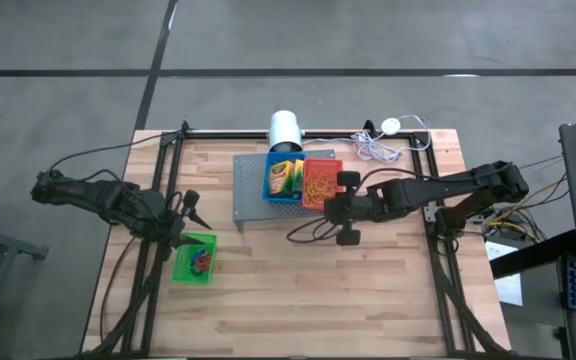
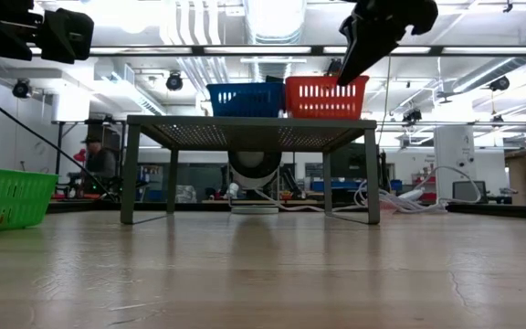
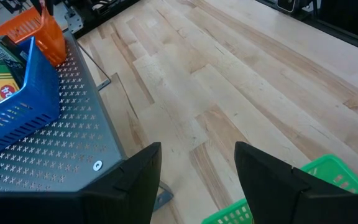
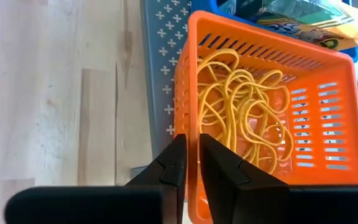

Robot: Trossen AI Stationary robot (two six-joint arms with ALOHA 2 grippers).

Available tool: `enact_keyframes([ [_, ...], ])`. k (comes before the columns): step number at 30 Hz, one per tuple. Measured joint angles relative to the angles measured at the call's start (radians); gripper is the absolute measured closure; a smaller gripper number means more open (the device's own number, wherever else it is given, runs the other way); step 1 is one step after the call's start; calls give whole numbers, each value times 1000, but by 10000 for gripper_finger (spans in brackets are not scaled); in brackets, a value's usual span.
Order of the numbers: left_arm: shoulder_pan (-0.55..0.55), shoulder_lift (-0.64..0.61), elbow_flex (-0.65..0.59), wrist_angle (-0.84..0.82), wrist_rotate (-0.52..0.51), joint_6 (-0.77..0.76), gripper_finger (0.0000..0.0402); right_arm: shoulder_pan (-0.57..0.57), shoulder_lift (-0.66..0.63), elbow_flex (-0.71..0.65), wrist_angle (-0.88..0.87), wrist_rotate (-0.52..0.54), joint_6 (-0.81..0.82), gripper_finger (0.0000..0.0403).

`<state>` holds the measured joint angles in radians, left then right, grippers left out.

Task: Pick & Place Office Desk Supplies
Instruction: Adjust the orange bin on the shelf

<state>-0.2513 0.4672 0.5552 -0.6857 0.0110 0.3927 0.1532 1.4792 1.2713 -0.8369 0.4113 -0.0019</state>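
Observation:
Thin tan rubber bands (image 4: 241,106) lie in the orange-red basket (image 1: 320,183), which stands on the grey perforated stand (image 1: 253,195). The green-and-yellow crayon box (image 1: 286,176) sits in the blue basket (image 1: 280,190) beside it. Small red and blue bands (image 1: 200,262) lie in the green basket (image 1: 194,258) on the table. My right gripper (image 4: 192,163) is shut to a narrow slit, with the rim of the orange-red basket's near wall (image 4: 188,124) between its fingers. My left gripper (image 3: 197,180) is open and empty above the table, between the stand and the green basket. My right gripper's fingertips (image 4: 176,155) stand at the top rim of the orange-red basket's wall, coming from above. I cannot tell whether they touch it.
A white cylinder (image 1: 286,128) stands behind the stand. A white cable (image 1: 378,150) lies at the far right. Bare wooden table (image 1: 298,290) stretches in front of the stand. A person (image 2: 94,164) sits in the room beyond the table.

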Motion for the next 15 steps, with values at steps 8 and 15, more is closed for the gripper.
enact_keyframes([
  [8, 0, 0, 0, 0, 0, 0, 193, -6, 0, 0, -5, 15, 19, 325],
  [15, 0, 0, 0, 0, 0, 0, 193, 14, -68, 0, -19, 91, 62, 308],
])
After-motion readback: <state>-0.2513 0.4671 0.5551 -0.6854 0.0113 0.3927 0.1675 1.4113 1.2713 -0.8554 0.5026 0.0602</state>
